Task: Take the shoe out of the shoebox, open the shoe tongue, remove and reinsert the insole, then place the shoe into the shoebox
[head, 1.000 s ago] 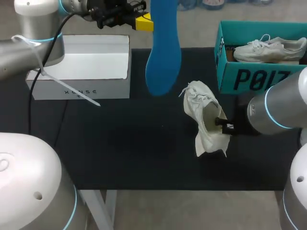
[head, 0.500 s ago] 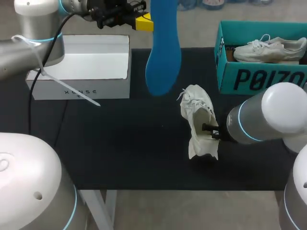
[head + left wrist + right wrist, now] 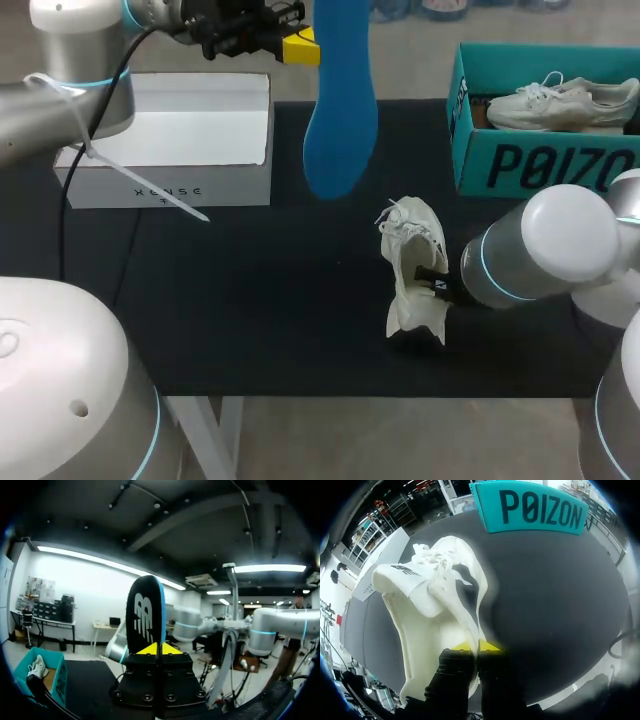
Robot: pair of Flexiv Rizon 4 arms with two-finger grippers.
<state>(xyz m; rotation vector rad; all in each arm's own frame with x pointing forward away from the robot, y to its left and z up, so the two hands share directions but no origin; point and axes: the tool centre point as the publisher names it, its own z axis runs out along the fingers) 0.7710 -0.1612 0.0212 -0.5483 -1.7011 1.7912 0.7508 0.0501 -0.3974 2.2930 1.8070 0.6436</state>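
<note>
White fabric sneaker (image 3: pixel 415 265) is on the black table (image 3: pixel 250 300), right of centre, with its long axis running far-to-near and its laces at the far end. The right end effector (image 3: pixel 476 646) is clenched on its collar wall. Open table lies to its left. The left end effector (image 3: pixel 300 47) grasps a blue foam insole (image 3: pixel 340 110) that hangs lengthwise over the far edge. The teal cardboard shoebox (image 3: pixel 540 165) bears dark lettering.

Black worktop (image 3: pixel 250 300), dark mat over the whole top. White box (image 3: pixel 190 140) sits at far L corner, flat on the mat. Teal shoebox (image 3: pixel 540 165) at far R corner, top open. Btwn them but nearer the front, R of centre, a white shoe (image 3: pixel 415 270) is sole down. Can't tell if its sole touches the mat.
</note>
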